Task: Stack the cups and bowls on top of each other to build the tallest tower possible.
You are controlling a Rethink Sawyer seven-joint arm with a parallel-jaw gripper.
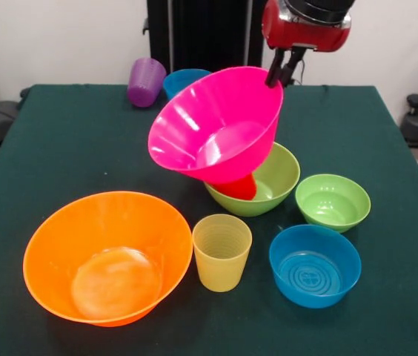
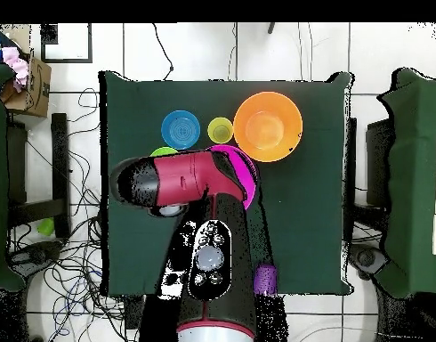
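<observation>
hot pink bowl [image 1: 216, 122] is held tilted over the red cup [image 1: 237, 186] inside the medium green bowl [image 1: 277, 178].

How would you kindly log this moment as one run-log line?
gripper: shut on pink bowl rim | pink bowl: tilted over red cup in green bowl | yellow cup: apart, upright

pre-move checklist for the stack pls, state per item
1. Gripper on the hot pink bowl rim: ok, it pinches the far edge.
2. Pink bowl level: not ok, tilted steeply toward the camera.
3. Pink bowl seated on the red cup: cannot tell, contact is hidden.
4. Red cup inside the medium green bowl: ok.
5. Neighbours apart from the stack: ok, the yellow cup and small green bowl stand clear.
</observation>
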